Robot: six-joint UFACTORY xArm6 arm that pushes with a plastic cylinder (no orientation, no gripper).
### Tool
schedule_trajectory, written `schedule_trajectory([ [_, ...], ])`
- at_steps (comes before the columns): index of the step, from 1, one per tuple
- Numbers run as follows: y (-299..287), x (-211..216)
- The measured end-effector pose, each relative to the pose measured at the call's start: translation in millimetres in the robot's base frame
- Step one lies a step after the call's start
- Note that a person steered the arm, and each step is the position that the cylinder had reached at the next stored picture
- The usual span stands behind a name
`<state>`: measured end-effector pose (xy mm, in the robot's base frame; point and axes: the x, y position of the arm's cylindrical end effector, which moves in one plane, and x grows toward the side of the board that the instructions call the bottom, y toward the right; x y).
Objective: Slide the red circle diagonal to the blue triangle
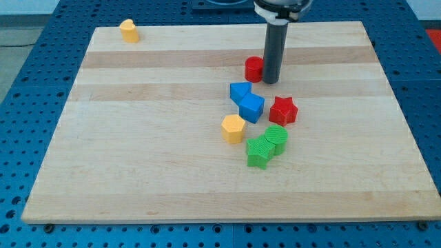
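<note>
Camera view: my tip [270, 81], a bare rod holding nothing, touches the red circle's [254, 69] right side, upper centre of the frame.
The blue triangle [240, 91] lies just below the circle, against a blue cube [251, 107].

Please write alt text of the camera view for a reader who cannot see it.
My tip touches the right side of the red circle near the top of the wooden board. Below lie two touching blue blocks, a red star, a yellow block and two touching green blocks. Another yellow block sits at the top left corner.
</note>
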<state>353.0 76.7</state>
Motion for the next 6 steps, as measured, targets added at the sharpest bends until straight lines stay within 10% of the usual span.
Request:
schedule_trajectory([
  [6, -70.8, -34.3],
])
